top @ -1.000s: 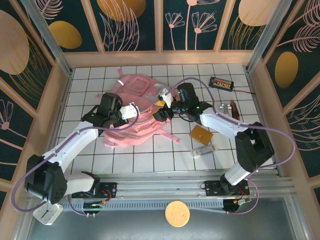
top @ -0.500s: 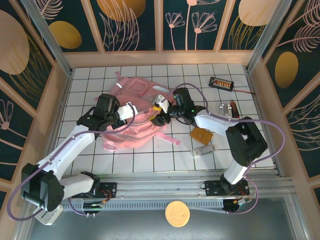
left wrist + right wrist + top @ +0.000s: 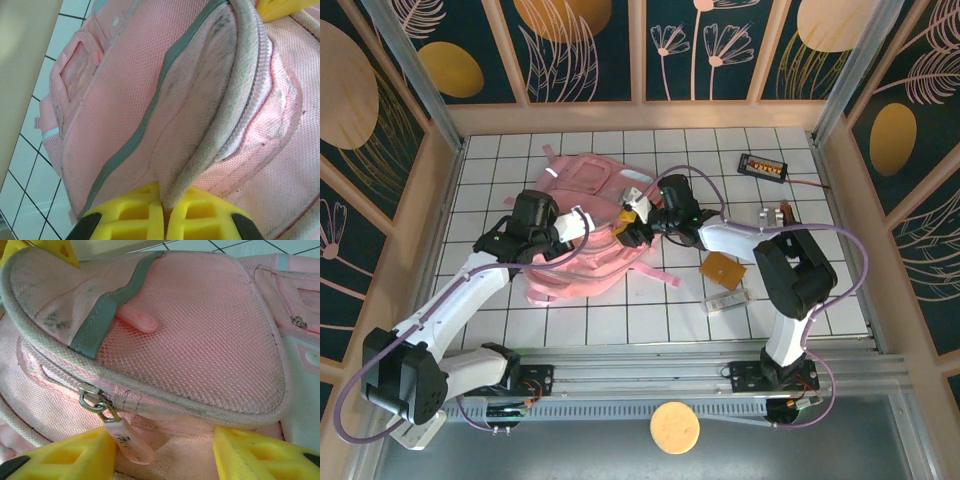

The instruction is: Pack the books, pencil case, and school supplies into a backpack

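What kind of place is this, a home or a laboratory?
Probably a robot test booth, not a home: a white gridded table enclosed by leaf-printed panels, with a left arm and a right arm bolted to a metal rail, both reaching to a pink backpack.

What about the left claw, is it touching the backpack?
Touching. The left wrist view shows the left claw pinched shut on the backpack, its pale corded edge running between the yellow fingers.
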`<state>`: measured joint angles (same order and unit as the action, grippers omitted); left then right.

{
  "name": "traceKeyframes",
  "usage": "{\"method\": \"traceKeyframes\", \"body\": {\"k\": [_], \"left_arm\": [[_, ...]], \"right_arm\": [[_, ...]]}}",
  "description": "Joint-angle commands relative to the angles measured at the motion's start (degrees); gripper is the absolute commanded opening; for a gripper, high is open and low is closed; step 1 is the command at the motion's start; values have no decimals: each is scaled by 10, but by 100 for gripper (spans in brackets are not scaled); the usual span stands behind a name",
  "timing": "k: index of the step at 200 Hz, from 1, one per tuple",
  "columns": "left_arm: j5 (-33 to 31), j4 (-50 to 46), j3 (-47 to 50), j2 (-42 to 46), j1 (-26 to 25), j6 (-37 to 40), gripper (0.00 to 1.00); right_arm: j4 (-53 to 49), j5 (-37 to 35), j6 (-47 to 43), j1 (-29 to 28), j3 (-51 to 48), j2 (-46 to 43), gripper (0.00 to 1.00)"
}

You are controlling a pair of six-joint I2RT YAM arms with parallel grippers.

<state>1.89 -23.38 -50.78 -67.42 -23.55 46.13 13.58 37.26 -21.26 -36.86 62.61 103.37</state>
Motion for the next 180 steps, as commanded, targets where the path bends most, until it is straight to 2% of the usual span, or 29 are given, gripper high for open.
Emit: {"method": "traceKeyframes", "body": {"k": [1,15,42,58,72,85,103,137,144,159,180], "left_arm": [[43,51,-8,24,-3,-21,0],[44,52,-9,24,-3,-25,0],[44,53,-10,23,-3,-26,0],[43,53,-11,23,-3,-26,0],[43,53,-9,24,-3,-28,0],[43,52,-8,25,-3,-29,0],[38,51,-6,26,-3,-29,0],[27,51,-1,29,-3,-24,0],[25,50,0,30,-3,-23,0],[21,50,1,32,-3,-22,0],[18,50,3,32,-3,-21,0]], "right_arm": [[29,-1,3,-8,20,11,48],[29,-1,2,-10,19,9,47],[29,-5,4,-15,16,7,29],[31,-6,7,-18,13,6,27],[32,-9,8,-21,11,4,19],[32,-12,8,-23,10,3,18],[30,-14,7,-24,8,-2,11],[27,-14,1,-24,2,-10,13],[23,-11,-2,-24,4,-10,16],[14,-11,-8,-27,8,-8,28],[6,-15,-19,-33,11,-8,30]]}}
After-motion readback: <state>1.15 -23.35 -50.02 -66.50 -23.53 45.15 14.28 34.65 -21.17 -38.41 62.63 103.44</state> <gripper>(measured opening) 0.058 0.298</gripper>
